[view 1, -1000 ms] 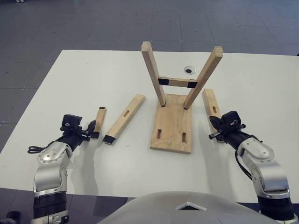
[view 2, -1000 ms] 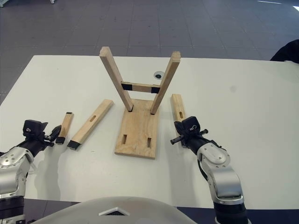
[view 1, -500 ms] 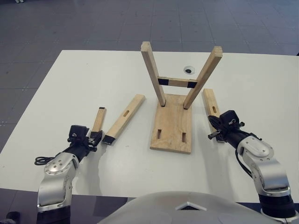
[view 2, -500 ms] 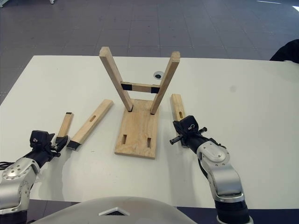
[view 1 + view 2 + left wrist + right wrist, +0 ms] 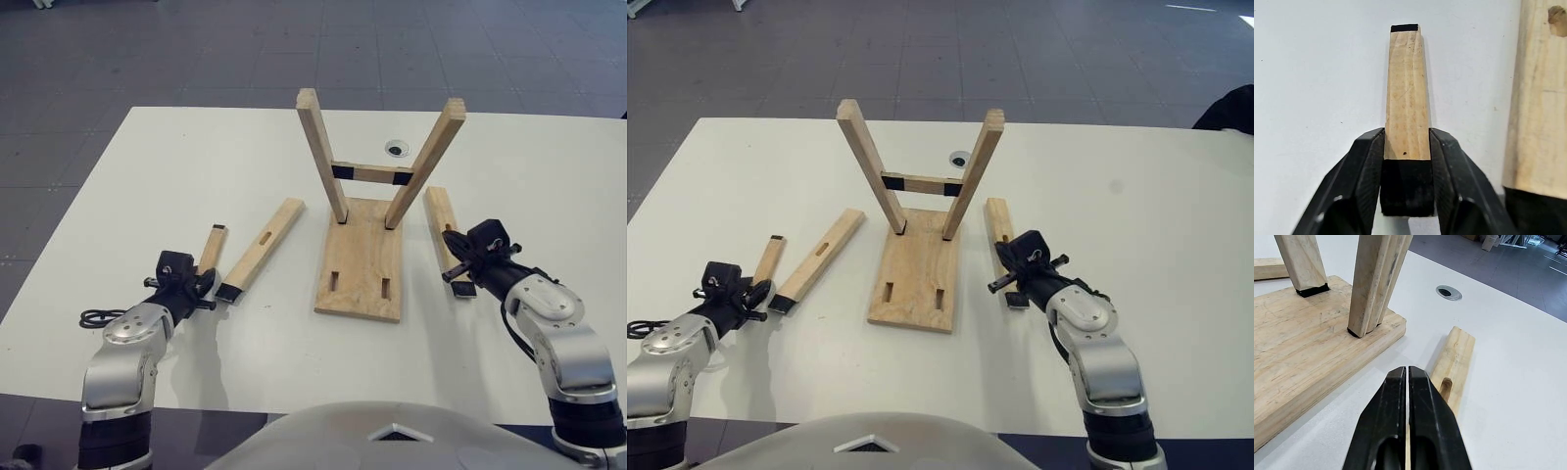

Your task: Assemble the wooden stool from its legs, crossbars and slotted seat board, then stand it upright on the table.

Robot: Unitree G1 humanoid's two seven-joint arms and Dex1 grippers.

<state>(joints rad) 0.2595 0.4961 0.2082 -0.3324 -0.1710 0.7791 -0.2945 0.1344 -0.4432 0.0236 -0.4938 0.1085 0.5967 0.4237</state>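
Left gripper (image 5: 1406, 134): jaws clamped on the black end of the loose crossbar (image 5: 211, 245), which lies flat on the worktop (image 5: 147, 176). Beside it: one loose slotted leg (image 5: 265, 243). Seat board (image 5: 359, 284): two legs and a crossbar fitted, two slots empty. Second loose leg (image 5: 440, 217) lies by the right gripper (image 5: 1407, 374), jaws closed, empty.

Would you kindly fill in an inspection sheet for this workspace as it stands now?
Surface: white table with a round cable port.
Job's things: slotted wooden seat board lies flat; two wooden legs stand in its far slots, joined by a black-ended crossbar; near slots empty. A loose black-tipped leg lies left of it, a second loose leg right.
Clutter: nothing seen.
Tools: left tool shut on the short loose crossbar; right tool shut, empty, over the second loose leg.
Cables: black cable loop on the left arm.
Surroundings: grey tiled floor.
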